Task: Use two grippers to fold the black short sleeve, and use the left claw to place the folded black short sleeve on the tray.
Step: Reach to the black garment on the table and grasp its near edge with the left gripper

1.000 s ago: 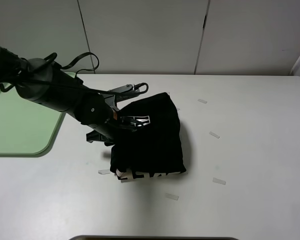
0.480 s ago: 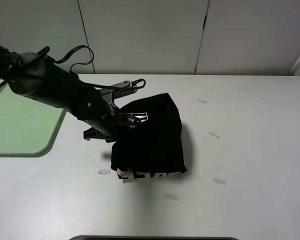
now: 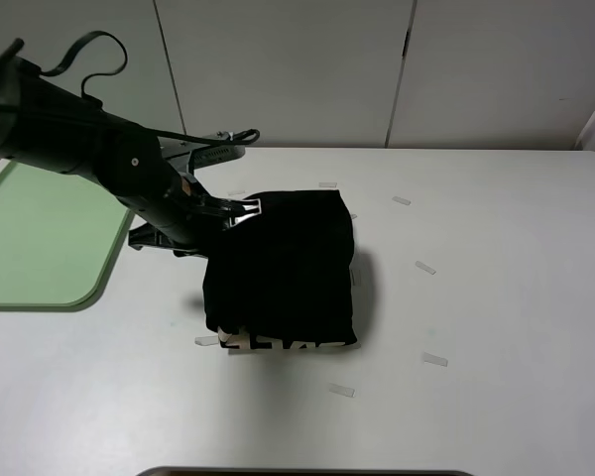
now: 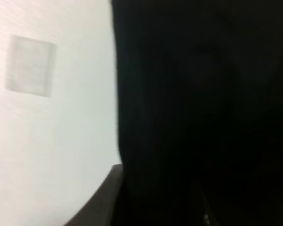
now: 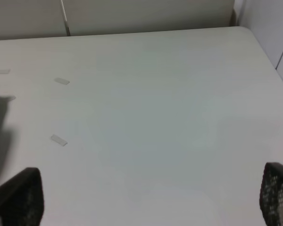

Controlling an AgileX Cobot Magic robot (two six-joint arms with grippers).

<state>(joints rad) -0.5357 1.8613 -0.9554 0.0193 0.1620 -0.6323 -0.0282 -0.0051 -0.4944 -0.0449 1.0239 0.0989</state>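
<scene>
Pincer [image 3: 240,211] gripping shirt [image 3: 283,273] edge, tray [image 3: 40,243] beside

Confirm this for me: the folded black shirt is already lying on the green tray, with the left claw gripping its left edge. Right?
Not quite. The folded black shirt is not on the green tray; in the exterior high view it hangs over the white table, to the tray's right. The left claw does grip its upper left edge.

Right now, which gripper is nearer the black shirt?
Left. The left gripper is at the folded black shirt's upper-left corner; the right gripper hovers over bare table, apart from it.
</scene>
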